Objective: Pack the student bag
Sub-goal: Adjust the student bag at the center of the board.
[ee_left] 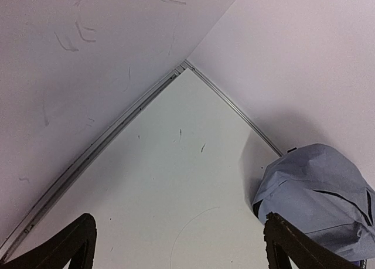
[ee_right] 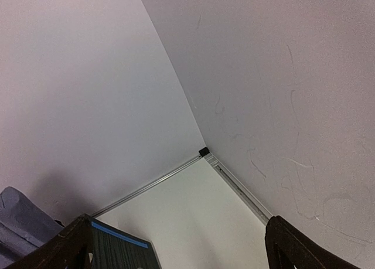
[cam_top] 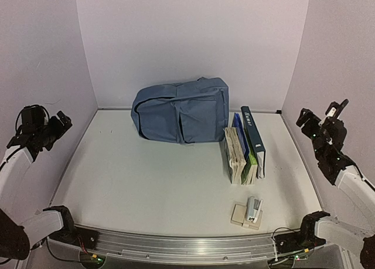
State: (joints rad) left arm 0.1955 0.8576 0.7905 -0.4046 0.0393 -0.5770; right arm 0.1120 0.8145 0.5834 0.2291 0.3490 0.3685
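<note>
The student bag [cam_top: 179, 111], a slate-blue fabric backpack, lies on its side at the back middle of the table, zip pockets facing forward. Part of the bag [ee_left: 319, 193] shows at the right of the left wrist view, and a corner of it [ee_right: 20, 222] at the lower left of the right wrist view. My left gripper [cam_top: 55, 125] hangs raised at the far left, well away from the bag. It [ee_left: 180, 222] is open and empty. My right gripper [cam_top: 322, 113] hangs raised at the far right, and it [ee_right: 177, 222] is also open and empty.
A row of books [cam_top: 245, 145] stands on edge just right of the bag; the tallest dark one [ee_right: 120, 251] shows in the right wrist view. A stapler on a small pad [cam_top: 252, 210] sits near the front right. White walls close in the table [cam_top: 146, 181] on three sides.
</note>
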